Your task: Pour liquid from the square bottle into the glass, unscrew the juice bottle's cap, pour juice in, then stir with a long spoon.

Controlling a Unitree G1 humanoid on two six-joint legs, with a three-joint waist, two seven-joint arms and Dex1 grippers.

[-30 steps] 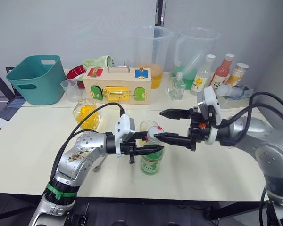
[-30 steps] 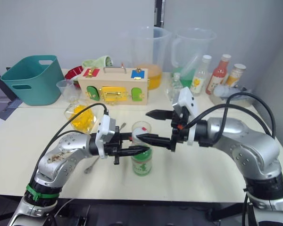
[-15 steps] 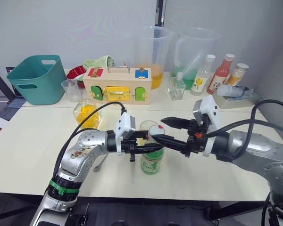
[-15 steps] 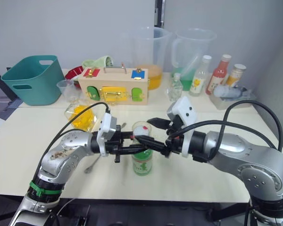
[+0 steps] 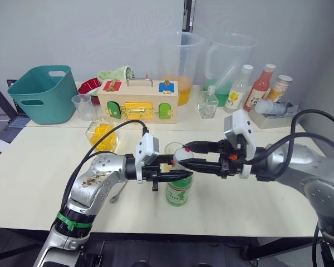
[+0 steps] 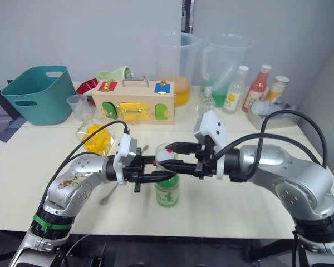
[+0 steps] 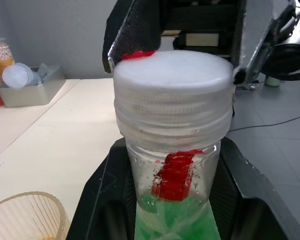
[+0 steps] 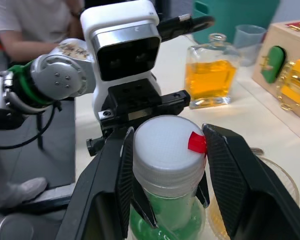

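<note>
A pale table (image 5: 39, 183) is standing before a grey wall, carrying a teal basket (image 5: 42, 92), a wooden latch box (image 5: 138, 100), two big clear jugs (image 5: 181, 61) and a row of bottles (image 5: 260, 86) along its back. The square bottle (image 5: 102, 135), holding yellow liquid, is sitting near the box, left of the arms. The juice bottle (image 5: 179, 189) is standing upright near the front middle of the table, with the glass (image 5: 174, 150) just behind it and the spoon (image 5: 118, 193) lying on the table under the left arm. The left tool (image 5: 178, 173) is reaching in from the left and is clamping the bottle's neck below the cap (image 8: 165, 141), its black fingers (image 7: 105, 200) pressing on either side of the clear neck. The right tool (image 5: 188, 156) is coming from the right at cap height; its fingers (image 8: 230, 175) are sitting on both sides of the white cap, narrowly apart, one touching a red mark on the cap's edge. A person in a white shirt (image 8: 37, 20) is sitting off to the left.
</note>
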